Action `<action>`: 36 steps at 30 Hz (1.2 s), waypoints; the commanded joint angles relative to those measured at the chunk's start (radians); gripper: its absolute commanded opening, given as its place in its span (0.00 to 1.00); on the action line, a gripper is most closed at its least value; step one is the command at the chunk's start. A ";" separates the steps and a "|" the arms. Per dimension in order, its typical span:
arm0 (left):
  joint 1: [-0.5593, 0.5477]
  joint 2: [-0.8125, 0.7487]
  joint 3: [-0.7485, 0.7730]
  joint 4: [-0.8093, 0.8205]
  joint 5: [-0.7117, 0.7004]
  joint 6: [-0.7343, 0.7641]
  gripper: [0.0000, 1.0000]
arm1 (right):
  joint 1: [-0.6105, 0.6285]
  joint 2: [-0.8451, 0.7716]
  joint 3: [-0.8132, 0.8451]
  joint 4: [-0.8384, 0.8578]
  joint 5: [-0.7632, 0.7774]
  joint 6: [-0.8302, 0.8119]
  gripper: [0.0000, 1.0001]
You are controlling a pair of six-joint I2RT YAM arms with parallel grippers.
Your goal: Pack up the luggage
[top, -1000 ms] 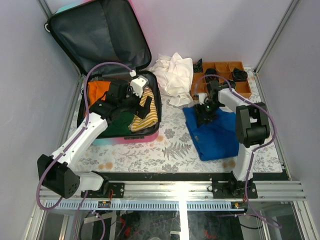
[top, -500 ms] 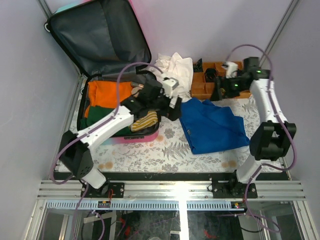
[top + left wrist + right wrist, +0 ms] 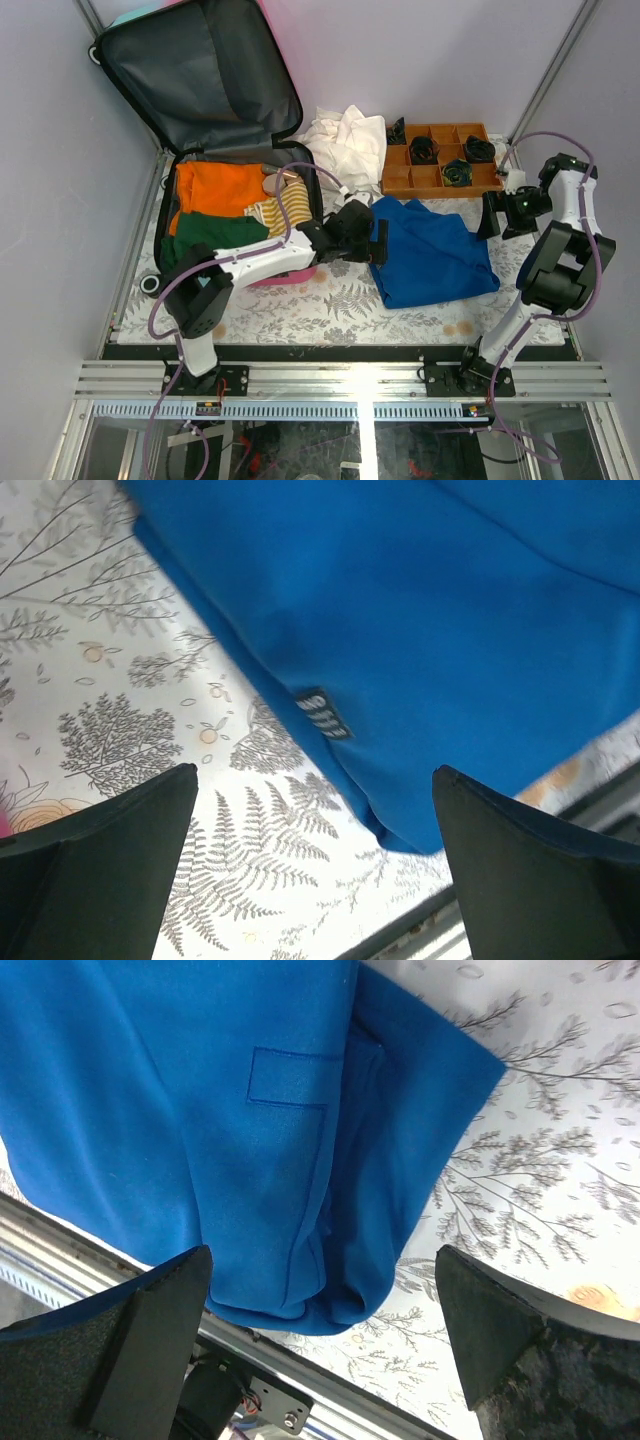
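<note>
The luggage [image 3: 200,70] is seen at the far left of the table [image 3: 300,305], lying open. Its lid is propped up against the back wall, and its dark lining is shown. An orange garment [image 3: 215,185], a green garment [image 3: 205,232] and a striped garment [image 3: 287,205] are held in its base.

A blue garment [image 3: 430,250] is spread on the table right of the luggage and apart from it. A white cloth [image 3: 345,140] is heaped at the far edge, between the luggage and an orange tray [image 3: 400,186]. Dark items are held in several of the tray's compartments.

The left gripper [image 3: 313,775] is stretched out to the right, just beside the left edge of the blue garment. Its fingers [image 3: 110,860] are held apart, with nothing between them. A black label [image 3: 325,713] on the blue fabric is seen beyond them, above the fern-printed cloth.

The right gripper [image 3: 322,1255] is held near the right edge of the blue garment. Its fingers [image 3: 150,1350] are also spread wide, and nothing is gripped. A stitched patch [image 3: 290,1078] on the garment is seen in the right wrist view.
</note>
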 commanded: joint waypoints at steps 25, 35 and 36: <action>-0.039 0.323 0.060 0.211 -0.063 -0.170 0.70 | 0.073 0.144 -0.281 0.205 -0.083 0.058 0.78; -0.055 0.360 0.179 0.186 -0.075 -0.069 0.00 | 0.097 0.054 -0.300 0.203 -0.096 0.099 0.27; -0.064 0.346 0.198 0.184 -0.082 -0.037 0.00 | 0.097 0.036 -0.294 0.193 -0.101 0.104 0.16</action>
